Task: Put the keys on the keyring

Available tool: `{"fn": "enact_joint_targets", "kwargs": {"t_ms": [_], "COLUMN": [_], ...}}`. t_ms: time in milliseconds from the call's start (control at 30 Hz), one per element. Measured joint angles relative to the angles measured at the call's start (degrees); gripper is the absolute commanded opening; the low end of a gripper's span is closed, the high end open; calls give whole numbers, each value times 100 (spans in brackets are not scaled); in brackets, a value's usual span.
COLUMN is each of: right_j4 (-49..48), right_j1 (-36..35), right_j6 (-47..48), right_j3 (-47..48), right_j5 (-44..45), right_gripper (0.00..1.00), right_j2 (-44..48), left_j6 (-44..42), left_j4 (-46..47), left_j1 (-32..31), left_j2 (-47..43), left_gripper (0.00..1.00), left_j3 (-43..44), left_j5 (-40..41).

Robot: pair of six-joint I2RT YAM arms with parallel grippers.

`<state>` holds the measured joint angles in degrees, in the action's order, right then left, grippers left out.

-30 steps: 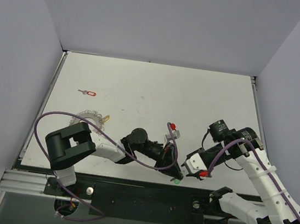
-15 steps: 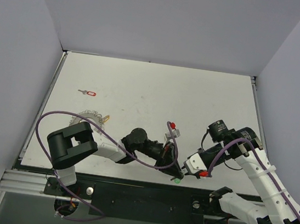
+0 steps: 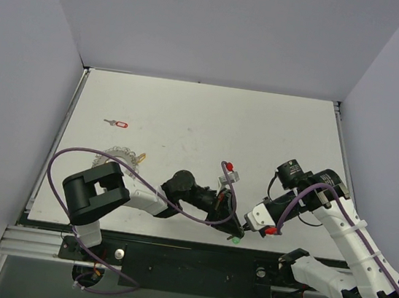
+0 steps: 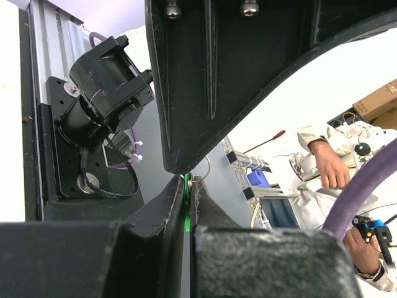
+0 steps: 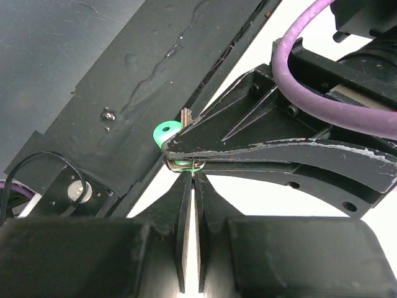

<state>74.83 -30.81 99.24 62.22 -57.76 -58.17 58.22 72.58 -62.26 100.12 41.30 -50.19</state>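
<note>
The green key [image 5: 164, 131] is held off the table [image 3: 210, 121], low and centre in the overhead view, just over the near edge. The left fingers [image 5: 260, 149] are clamped on it by its plastic head. In the left wrist view only a green sliver [image 4: 186, 205] shows in the seam between them. This looks like a handover or regrasp: the head is gripped so that its green edge is left free for the other arm.

The right fingers [image 5: 183, 236] come in from the right, tips against the left pair. They are drawn nearly together, with a thin slit between them. Whether they nip the key's green edge I cannot tell, because the joint is too crowded.

The keyring [image 3: 114, 154] lies flat at the left of the table, partly behind the left arm and its purple cable [image 3: 73, 158], well apart from the held key. The red key [image 3: 119, 124] rests beyond it, toward the upper left, with nothing near it. Neither key is on the ring yet, so the held key would have to be carried across to it.

The table is white and matte with a few small specks. Plain pale lilac walls close it in on three sides, and a black base plate [image 3: 192, 262] runs along the bottom. The left wrist view looks past the edge to a cluttered workshop, with a person's hand [image 4: 329, 167] and a cardboard box [image 4: 375, 102].
</note>
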Motion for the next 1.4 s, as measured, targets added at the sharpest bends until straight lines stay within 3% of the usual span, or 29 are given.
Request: {"fn": "enact_joint_targets", "kwargs": {"t_ms": [33, 100, 133, 200, 400, 600, 767, 1033, 1200, 1400], "right_j4": [0, 0, -4, -28, -24, -170, -579, -1222, -1314, -1215], "right_j1": [0, 0, 2, 52, 636, 1126, 1508, 1926, 1965, 2433], "right_j6": [0, -11, -33, -136, -1126, -2793, -3803, -4852, -5005, -4948], "right_j3": [0, 0, 0, 0, 0, 0, -90, -223, -240, -243], "right_j5": [-7, -9, -11, -24, -212, -160, -155, -164, 9, 667], "right_gripper": [0, 0, 0, 0, 0, 0, 0, 0, 0, 0], "right_j2": [0, 0, 2, 11, 297, 688, 765, 708, 782, 678], "left_j6": [2, 7, 4, -28, -686, -2332, -3661, -5005, -5366, -5556], "left_j4": [7, 11, 13, 68, -431, -1954, -2643, -2907, -2992, -3154], "left_j1": [0, 4, 7, 15, 109, -66, -634, -1388, -1556, -1565], "left_j2": [0, 0, 0, -7, -719, -2809, -3912, -3556, -3193, -3442], "left_gripper": [0, 13, 28, 42, 56, 56, 55, 54, 54, 54], "left_j3": [0, -2, -7, -55, -861, -1637, -1762, -1652, -1547, -1576], "left_j5": [-2, 0, 0, 72, 833, 2441, 3871, 4889, 5134, 5493]}}
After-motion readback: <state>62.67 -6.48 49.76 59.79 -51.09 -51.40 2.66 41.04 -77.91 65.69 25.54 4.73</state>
